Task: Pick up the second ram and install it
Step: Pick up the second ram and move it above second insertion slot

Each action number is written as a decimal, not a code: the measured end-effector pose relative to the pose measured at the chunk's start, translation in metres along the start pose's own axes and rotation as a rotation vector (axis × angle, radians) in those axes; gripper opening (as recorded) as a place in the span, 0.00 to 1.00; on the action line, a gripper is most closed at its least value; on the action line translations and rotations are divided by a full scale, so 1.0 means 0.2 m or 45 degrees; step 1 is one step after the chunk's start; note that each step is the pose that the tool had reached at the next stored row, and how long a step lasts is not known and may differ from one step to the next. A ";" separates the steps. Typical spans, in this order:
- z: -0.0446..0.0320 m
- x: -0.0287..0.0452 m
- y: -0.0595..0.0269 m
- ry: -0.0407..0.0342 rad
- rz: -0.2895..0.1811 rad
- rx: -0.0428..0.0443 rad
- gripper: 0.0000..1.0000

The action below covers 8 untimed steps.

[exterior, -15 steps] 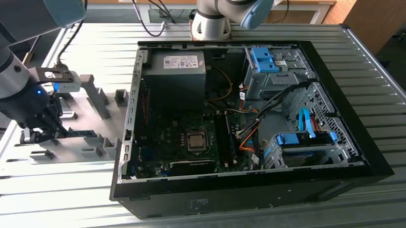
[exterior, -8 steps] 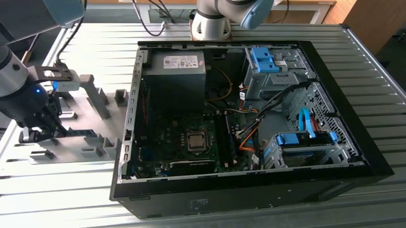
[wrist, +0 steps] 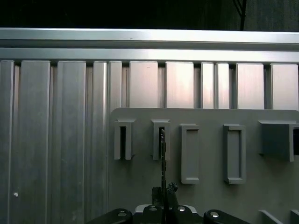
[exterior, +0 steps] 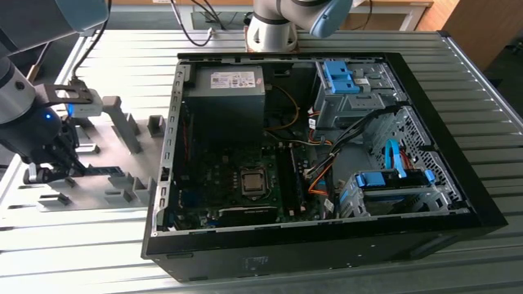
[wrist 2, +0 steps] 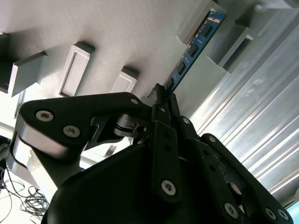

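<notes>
The second ram (wrist 2: pixel 194 49) is a thin blue stick with black chips, held on edge just above the slotted holders of a grey fixture plate (wrist 2: pixel 117 32). In the exterior view the ram (exterior: pixel 100 169) is held just above that plate (exterior: pixel 122 153) at the exterior view's left, beside the open computer case (exterior: pixel 327 153). My gripper (wrist 2: pixel 161 95) is shut on the near end of the stick. Seen edge-on in the first wrist view, the ram (wrist: pixel 162 154) runs from my gripper (wrist: pixel 163 192) out over a slot holder (wrist: pixel 160 139). Its far end is above the holder.
The motherboard (exterior: pixel 245 177) lies inside the case, with orange cables (exterior: pixel 315 177) and blue drive-bay clips (exterior: pixel 339 76) towards the exterior view's right. Several empty grey holders (wrist: pixel 233 154) stand on the fixture plate. The ribbed aluminium table (wrist: pixel 56 140) surrounds it.
</notes>
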State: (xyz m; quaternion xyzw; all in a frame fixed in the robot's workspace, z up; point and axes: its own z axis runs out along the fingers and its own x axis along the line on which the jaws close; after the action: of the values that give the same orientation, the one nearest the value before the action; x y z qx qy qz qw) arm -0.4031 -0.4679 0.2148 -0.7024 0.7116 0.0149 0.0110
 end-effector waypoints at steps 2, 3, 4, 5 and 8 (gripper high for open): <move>-0.002 0.000 0.000 0.0000 0.000 0.000 0.14; -0.004 0.000 0.000 0.0001 0.000 0.000 0.14; -0.006 0.000 0.000 0.0001 0.000 0.000 0.14; -0.008 0.000 0.000 0.0001 0.000 0.000 0.14; -0.014 -0.001 0.000 -0.0001 0.000 0.000 0.14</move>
State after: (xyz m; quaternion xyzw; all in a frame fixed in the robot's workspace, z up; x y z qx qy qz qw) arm -0.4031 -0.4679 0.2176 -0.7024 0.7116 0.0149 0.0111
